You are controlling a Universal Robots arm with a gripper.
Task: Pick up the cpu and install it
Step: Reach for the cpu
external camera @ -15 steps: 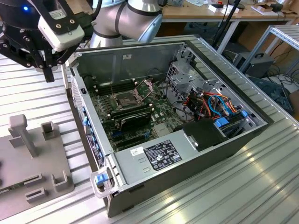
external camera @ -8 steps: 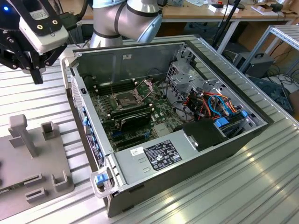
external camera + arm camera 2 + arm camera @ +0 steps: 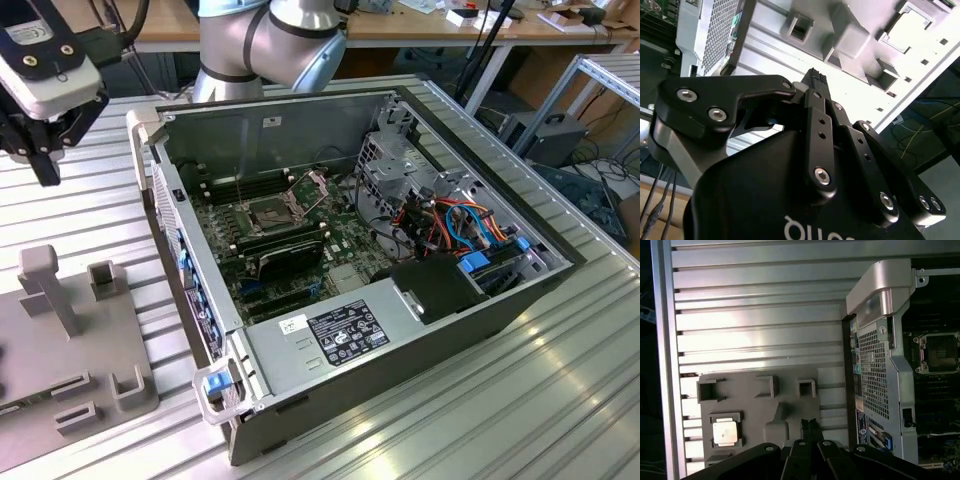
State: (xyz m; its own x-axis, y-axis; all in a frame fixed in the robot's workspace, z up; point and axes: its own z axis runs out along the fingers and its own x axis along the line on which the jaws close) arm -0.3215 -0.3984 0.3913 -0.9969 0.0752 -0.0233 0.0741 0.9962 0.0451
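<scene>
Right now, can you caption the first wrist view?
Gripper near the grey holder, cpu seated in its pocket, open computer case alongside.

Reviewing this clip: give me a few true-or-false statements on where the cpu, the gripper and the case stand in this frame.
1. The cpu lies in a recess of the grey fixture, outside the computer case. True.
2. The gripper is shut on the cpu. False: it is shut on nothing and is apart from the cpu.
3. The computer case lies open, its board showing. True.
4. The gripper hangs over the socket. False: it hangs outside the case, at the exterior view's left.
</scene>
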